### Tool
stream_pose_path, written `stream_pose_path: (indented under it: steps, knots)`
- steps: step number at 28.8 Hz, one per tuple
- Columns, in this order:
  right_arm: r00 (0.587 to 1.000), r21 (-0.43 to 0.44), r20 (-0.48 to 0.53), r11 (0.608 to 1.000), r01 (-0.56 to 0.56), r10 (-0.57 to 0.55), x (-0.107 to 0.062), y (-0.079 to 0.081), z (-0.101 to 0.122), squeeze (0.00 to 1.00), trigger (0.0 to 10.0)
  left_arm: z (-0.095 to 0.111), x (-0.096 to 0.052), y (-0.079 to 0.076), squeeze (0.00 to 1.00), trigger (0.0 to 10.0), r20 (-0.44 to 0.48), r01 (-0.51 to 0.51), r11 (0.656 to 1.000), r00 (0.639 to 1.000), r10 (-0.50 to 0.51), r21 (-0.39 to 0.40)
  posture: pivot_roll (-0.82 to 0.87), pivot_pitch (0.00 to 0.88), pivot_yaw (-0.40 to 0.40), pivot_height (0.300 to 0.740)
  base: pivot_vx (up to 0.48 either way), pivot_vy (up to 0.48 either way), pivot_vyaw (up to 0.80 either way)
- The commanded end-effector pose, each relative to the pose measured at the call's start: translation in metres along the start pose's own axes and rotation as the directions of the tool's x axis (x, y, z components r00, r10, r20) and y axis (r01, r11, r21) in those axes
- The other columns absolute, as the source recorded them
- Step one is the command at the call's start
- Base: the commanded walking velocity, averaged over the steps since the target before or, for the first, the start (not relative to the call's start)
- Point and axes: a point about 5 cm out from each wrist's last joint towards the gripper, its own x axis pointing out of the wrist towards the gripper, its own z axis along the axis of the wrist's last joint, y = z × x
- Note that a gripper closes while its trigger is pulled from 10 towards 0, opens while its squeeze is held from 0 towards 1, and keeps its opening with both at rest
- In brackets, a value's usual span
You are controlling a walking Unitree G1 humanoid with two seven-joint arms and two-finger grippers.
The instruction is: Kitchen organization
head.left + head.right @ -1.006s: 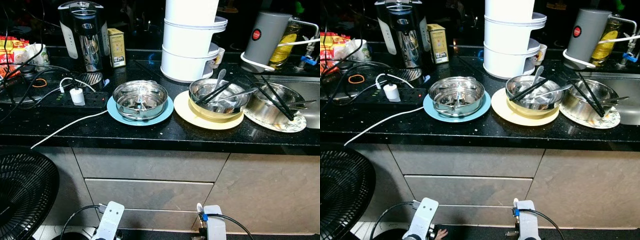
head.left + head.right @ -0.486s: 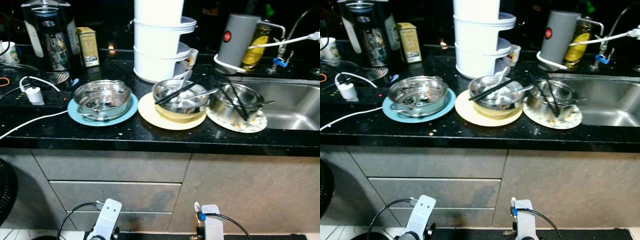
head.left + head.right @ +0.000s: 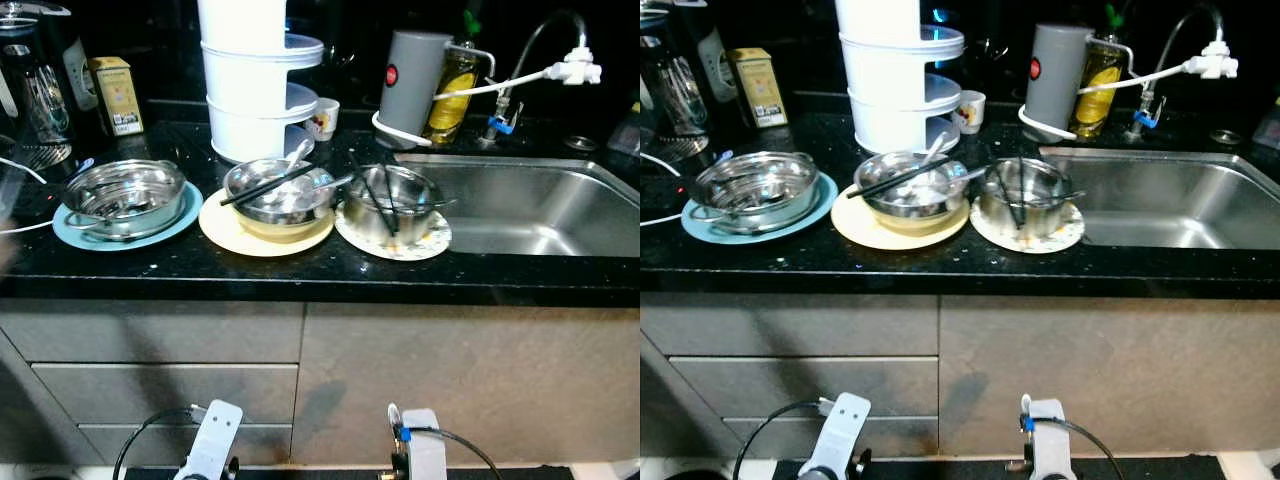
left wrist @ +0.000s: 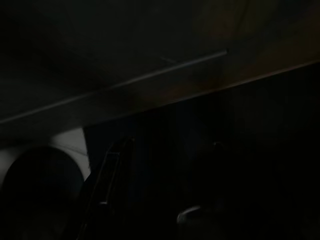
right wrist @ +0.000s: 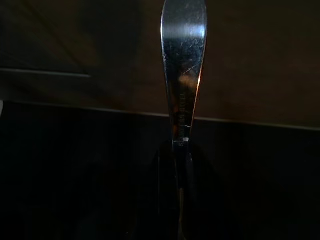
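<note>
Cam has swung toward the robot's right since 1 s ago; things on the bench haven't moved, only the framing. Fan and power strip w/ charger gone off the left edge of view. Sink [image 3: 520, 210] now fully in view at the bench's right end, w/ tap [image 3: 545, 45] over its back edge. Blue plate [image 3: 125, 215] w/ steel pot now sits far left in frame. Both arms hang low as before.

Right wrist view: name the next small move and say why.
Probably keep the right tool low while moving on to the right, toward the sink. It grips a metal utensil while hanging low before the cabinet, and the dirty bowls stand beside the sink. The left arm hangs idle.
</note>
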Motion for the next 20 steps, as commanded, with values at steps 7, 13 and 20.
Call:
stream_pose_path:
  steps: [7, 13, 20]
  knots:
    - [1.000, -0.004, -0.019, 1.000, 0.006, -0.006, -0.0017, -0.0026, -0.0046, 0.00, 10.0, -0.0016, -0.0003, -0.0031, 0.00, 10.0, -0.002, 0.010, 1.000, 1.000, -0.010, 0.002, -0.08, 0.103, -0.063, 0.740, 0.000, -0.355, 0.00]
    - [1.000, -0.006, -0.018, 1.000, 0.007, -0.007, -0.0016, -0.0038, -0.0041, 0.00, 10.0, -0.0003, 0.0002, -0.0039, 0.00, 10.0, 0.002, 0.011, 1.000, 1.000, -0.011, 0.000, -0.08, 0.100, -0.063, 0.740, 0.000, -0.348, 0.00]
    - [1.000, -0.007, -0.015, 1.000, 0.008, -0.008, -0.0014, -0.0043, -0.0029, 0.00, 10.0, 0.0005, 0.0005, -0.0040, 0.00, 10.0, 0.006, 0.012, 1.000, 1.000, -0.012, 0.003, -0.08, 0.100, -0.063, 0.740, 0.000, -0.346, 0.00]
